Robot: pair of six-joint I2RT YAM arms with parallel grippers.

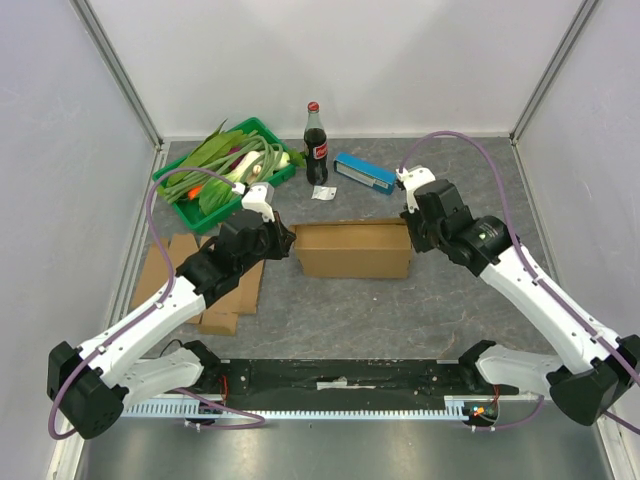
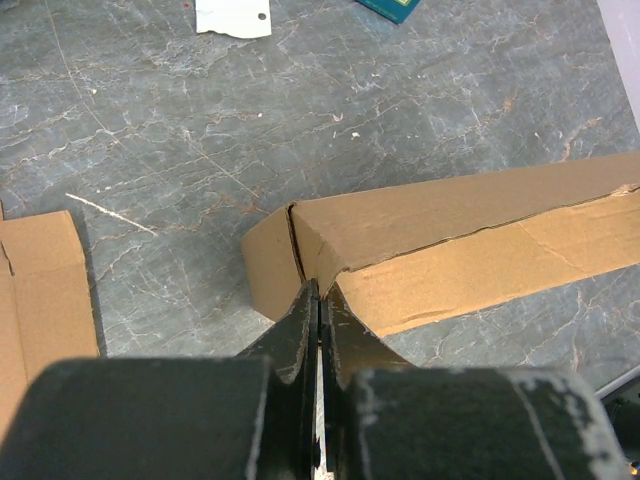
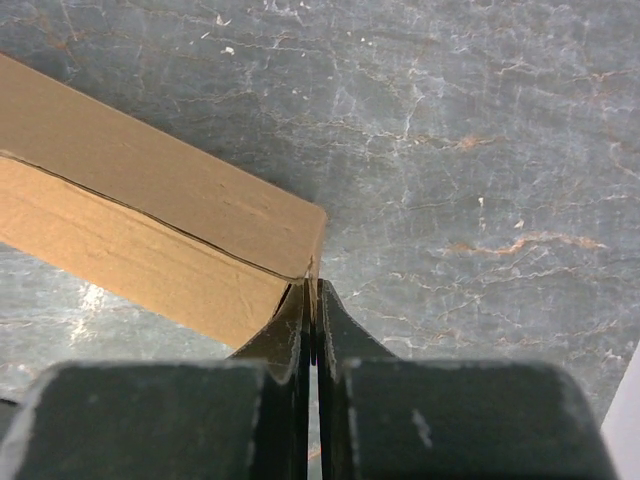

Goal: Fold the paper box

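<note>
The brown paper box (image 1: 352, 250) lies lengthwise in the middle of the table, its top flaps closed with a seam along it. My left gripper (image 1: 288, 240) is at its left end. In the left wrist view the jaws (image 2: 320, 288) are shut at the box's (image 2: 470, 240) left corner, where the end panel meets the top. My right gripper (image 1: 410, 228) is at the right end. In the right wrist view it (image 3: 313, 285) is shut on the thin edge of the box's (image 3: 150, 200) end wall.
Flat cardboard pieces (image 1: 165, 262) lie left of the box, partly under my left arm. At the back stand a green crate of vegetables (image 1: 225, 165), a cola bottle (image 1: 316, 145) and a blue packet (image 1: 364, 172). A white paper scrap (image 1: 321, 192) lies behind the box.
</note>
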